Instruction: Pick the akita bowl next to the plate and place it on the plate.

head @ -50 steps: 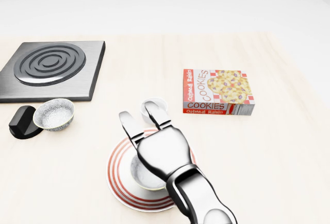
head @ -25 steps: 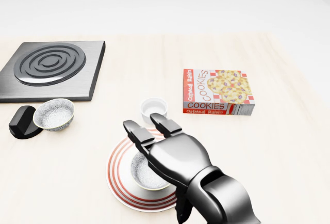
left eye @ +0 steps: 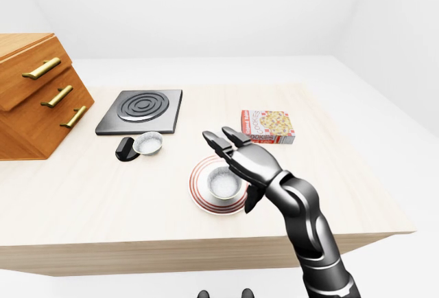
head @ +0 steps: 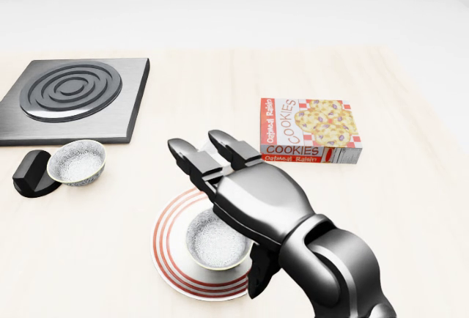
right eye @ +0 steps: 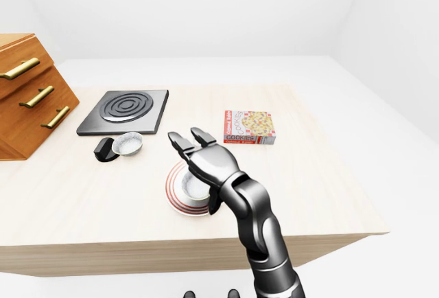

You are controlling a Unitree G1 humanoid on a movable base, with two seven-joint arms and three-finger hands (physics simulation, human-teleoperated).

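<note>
- Nothing gripped in the right robot hand (head: 256, 193): fingers spread wide, palm down, hovering over the 3 o'clock side of the plate (head: 165, 252).
- At 8 o'clock from the palm, upright in the middle of the plate: the bowl (head: 214, 241), free of every finger. Judged as placed, which would explain the open fingers.
- No left robot hand in any view.
- At 1 o'clock from the plate: a cookie box (head: 309, 131) lying flat, near but apart.
- At 10 o'clock on the worktop (head: 410, 208): a second bowl (head: 76, 162) right against a black block (head: 31, 174), well apart from the plate.
- At 11 o'clock: a stove plate (head: 73, 98), with wooden drawers (left eye: 34, 92) beyond it.
</note>
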